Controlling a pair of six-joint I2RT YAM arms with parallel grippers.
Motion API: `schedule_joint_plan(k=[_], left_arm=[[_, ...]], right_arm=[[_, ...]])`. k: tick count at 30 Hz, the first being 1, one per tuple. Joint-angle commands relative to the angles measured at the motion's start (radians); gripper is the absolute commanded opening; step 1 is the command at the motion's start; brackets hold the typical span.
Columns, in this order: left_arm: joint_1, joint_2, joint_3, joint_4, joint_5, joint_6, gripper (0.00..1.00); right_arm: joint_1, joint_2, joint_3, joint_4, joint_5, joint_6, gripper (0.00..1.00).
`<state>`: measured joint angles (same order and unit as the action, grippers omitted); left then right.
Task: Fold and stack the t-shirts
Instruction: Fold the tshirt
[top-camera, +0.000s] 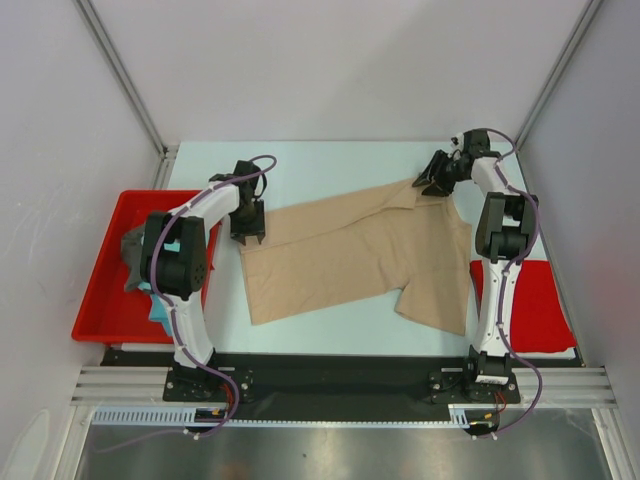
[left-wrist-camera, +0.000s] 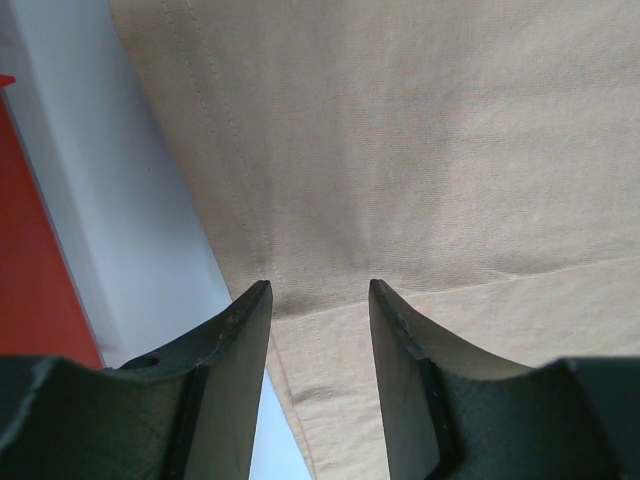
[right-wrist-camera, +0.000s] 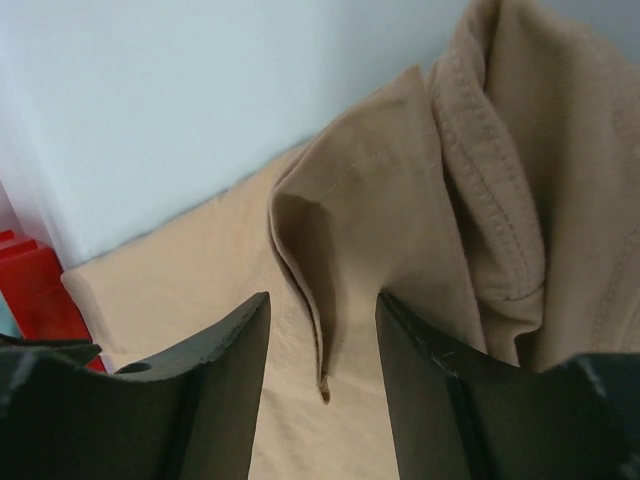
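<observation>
The tan-beige t-shirt (top-camera: 360, 250) lies spread across the middle of the table, partly folded over itself. My left gripper (top-camera: 247, 232) is open just above its left hem edge (left-wrist-camera: 400, 150), fingers astride the doubled hem. My right gripper (top-camera: 435, 180) is open at the shirt's far right corner by the collar, with a raised fold of tan cloth (right-wrist-camera: 330, 250) standing between its fingers. The dark grey t-shirt (top-camera: 133, 255) and the teal t-shirt (top-camera: 160, 305) lie bunched in the red tray, partly hidden by my left arm.
The red plastic tray (top-camera: 100, 300) stands at the table's left edge and shows in the left wrist view (left-wrist-camera: 30, 250). A flat red mat (top-camera: 545, 305) lies at the right, behind my right arm. Grey walls enclose the table.
</observation>
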<state>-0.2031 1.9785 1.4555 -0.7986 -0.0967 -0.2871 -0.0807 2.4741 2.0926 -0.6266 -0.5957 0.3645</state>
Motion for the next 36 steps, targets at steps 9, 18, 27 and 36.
schedule_joint_plan(k=[9,18,27,36], left_arm=[[-0.004,-0.007,0.032,-0.016,0.008,-0.001,0.49],[-0.004,0.000,0.040,-0.014,0.011,-0.001,0.49],[-0.004,-0.003,0.009,0.009,0.014,-0.006,0.50],[-0.004,-0.021,-0.044,0.039,0.022,-0.011,0.50]], right_arm=[[0.012,0.034,0.044,0.082,-0.065,0.045,0.42],[0.012,0.022,0.008,0.162,-0.130,0.218,0.20],[0.004,-0.164,-0.314,0.269,-0.092,0.571,0.00],[0.002,-0.352,-0.457,0.128,0.108,0.689,0.00]])
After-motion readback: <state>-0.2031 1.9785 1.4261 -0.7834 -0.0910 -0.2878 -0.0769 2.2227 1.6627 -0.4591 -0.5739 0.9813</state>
